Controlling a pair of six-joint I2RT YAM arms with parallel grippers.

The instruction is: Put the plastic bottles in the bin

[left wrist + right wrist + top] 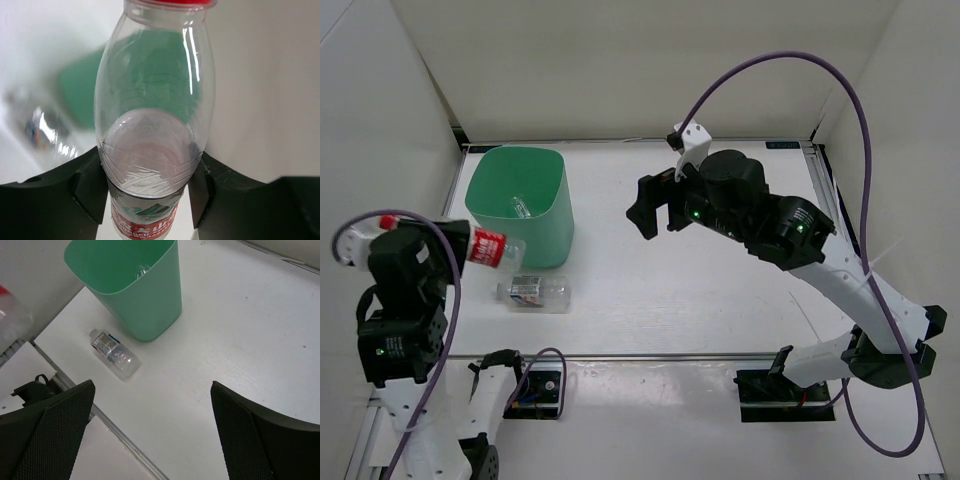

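Observation:
My left gripper is shut on a clear bottle with a red label and a red cap, and holds it off the table at the left. In the top view this red-labelled bottle hangs just left of the mint-green bin. One clear bottle lies inside the bin. A white-and-blue-labelled bottle lies on its side on the table in front of the bin, and also shows in the right wrist view. My right gripper is open and empty, raised over the table's middle, right of the bin.
White walls close off the left, back and right of the table. The table's front edge rail runs just behind the arm bases. A purple cable arcs above the right arm.

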